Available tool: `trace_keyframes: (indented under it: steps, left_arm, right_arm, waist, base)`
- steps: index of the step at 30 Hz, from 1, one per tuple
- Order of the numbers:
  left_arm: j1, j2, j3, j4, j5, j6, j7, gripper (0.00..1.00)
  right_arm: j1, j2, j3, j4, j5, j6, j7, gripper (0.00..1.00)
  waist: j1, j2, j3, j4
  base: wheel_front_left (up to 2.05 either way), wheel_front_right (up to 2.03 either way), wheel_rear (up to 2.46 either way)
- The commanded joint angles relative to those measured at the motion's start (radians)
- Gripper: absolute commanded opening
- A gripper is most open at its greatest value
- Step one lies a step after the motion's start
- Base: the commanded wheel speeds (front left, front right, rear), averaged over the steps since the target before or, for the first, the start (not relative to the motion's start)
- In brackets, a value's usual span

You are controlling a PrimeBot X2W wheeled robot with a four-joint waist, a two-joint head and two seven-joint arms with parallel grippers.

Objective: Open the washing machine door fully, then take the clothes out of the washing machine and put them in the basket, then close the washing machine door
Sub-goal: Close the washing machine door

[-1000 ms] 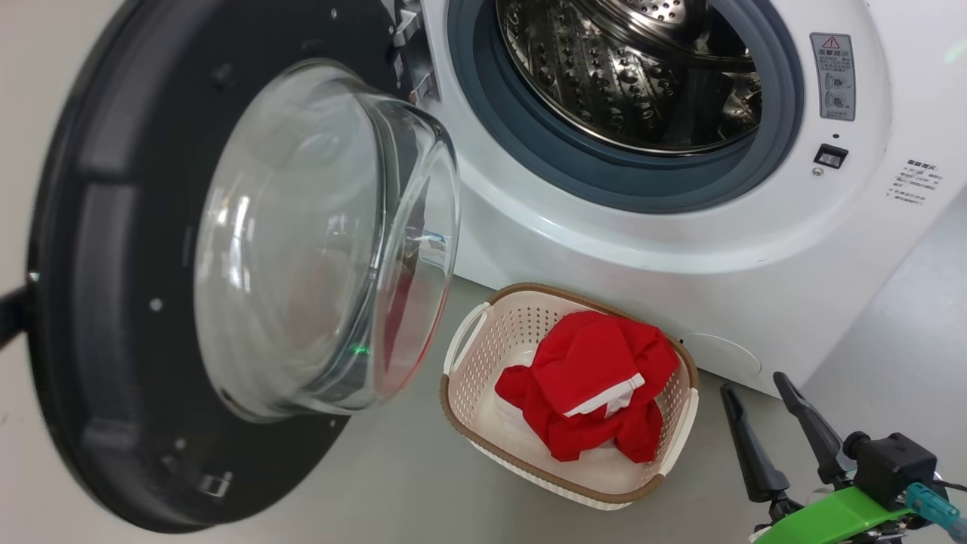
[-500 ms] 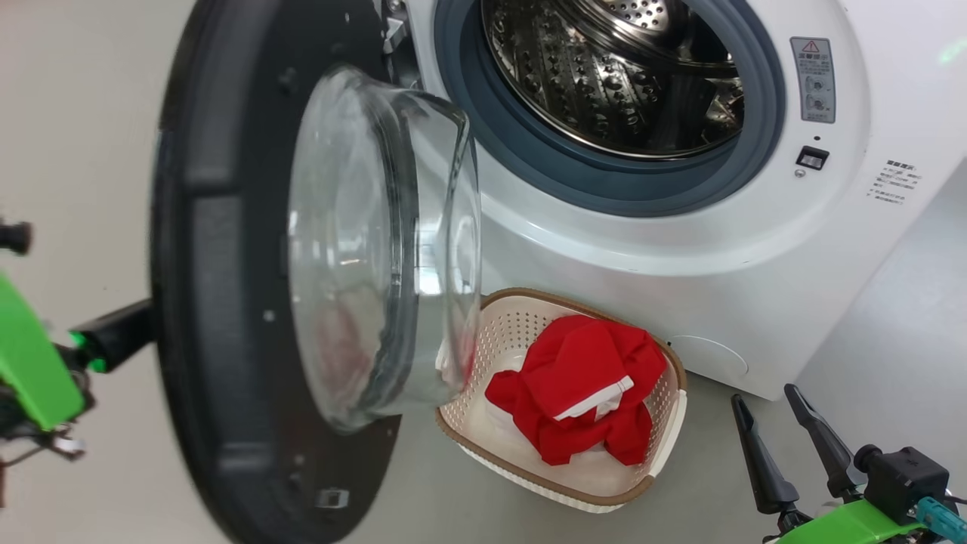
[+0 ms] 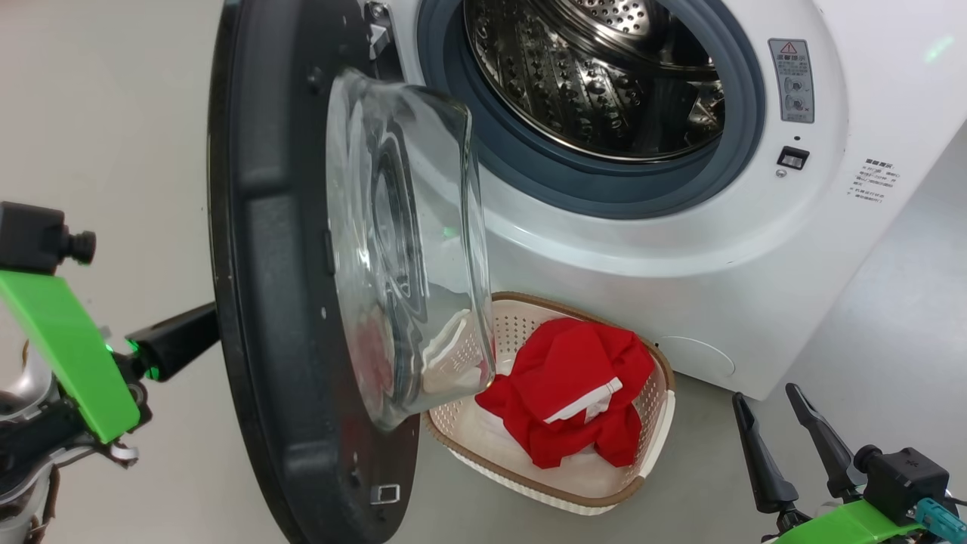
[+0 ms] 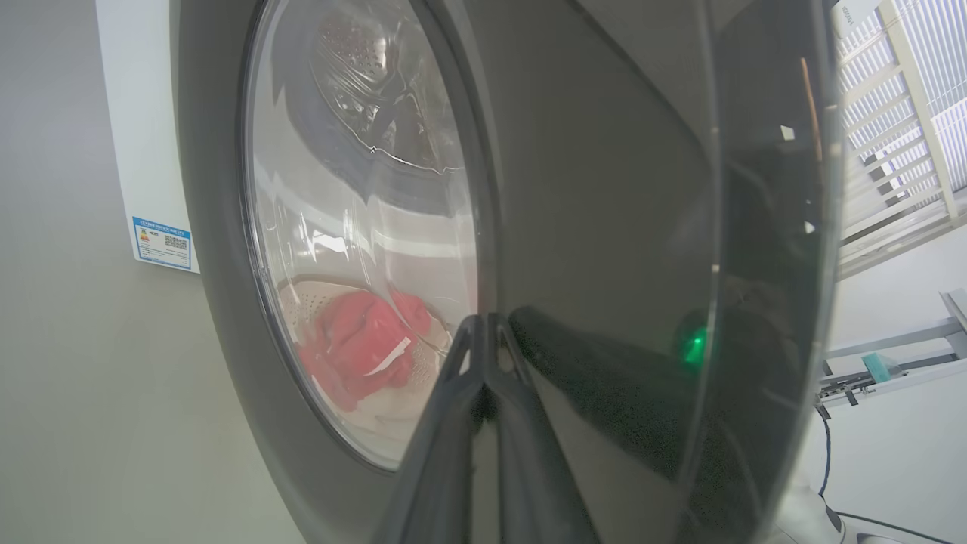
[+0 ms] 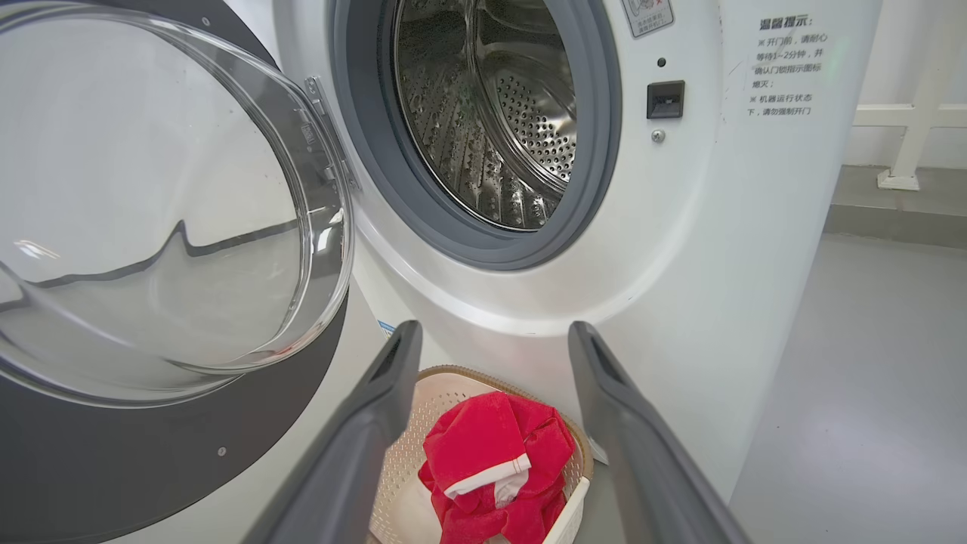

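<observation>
Grey floor (image 3: 891, 317) lies under the big white washing machine (image 3: 604, 257). Its door (image 3: 264, 264) stands half open. My left pincer (image 4: 483, 332) is closed tight, with its tips touching the door's shiny black outside. The red clothes (image 3: 574, 378) sit in the basket (image 3: 659, 423), right in front of the washing machine. My right pincer (image 3: 764, 394) is open wide and holds nothing.

A bare, lab-like laundry corner: white washing machine (image 3: 642, 249) on plain grey floor (image 3: 906, 317)
</observation>
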Motion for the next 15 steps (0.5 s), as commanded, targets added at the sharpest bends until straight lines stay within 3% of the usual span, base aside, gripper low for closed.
trace_keyframes:
  steps: [1, 12, 15]
  left_arm:
    - [-0.039, 0.057, 0.037, -0.015, 0.01, -0.007, -0.018, 0.0]
    - [0.043, 0.089, 0.005, 0.066, 0.043, -0.007, -0.167, 0.0]
    - [0.082, 0.098, 0.001, 0.085, 0.042, -0.007, -0.207, 0.09]
  right_arm:
    - [-0.004, -0.011, 0.025, -0.026, -0.003, 0.007, -0.006, 1.0]
    - [0.014, 0.0, 0.035, -0.023, -0.004, 0.007, -0.006, 1.0]
    - [0.019, 0.002, 0.04, -0.023, -0.004, 0.007, -0.006, 1.0]
  waist:
    - [0.0, 0.0, -0.003, 0.0]
    - [0.0, 0.0, -0.045, 0.017]
    - [0.0, 0.0, -0.054, 0.018]
  base:
    - [0.0, 0.0, 0.0]
    - [0.0, 0.0, 0.0]
    - [0.0, 0.0, 0.0]
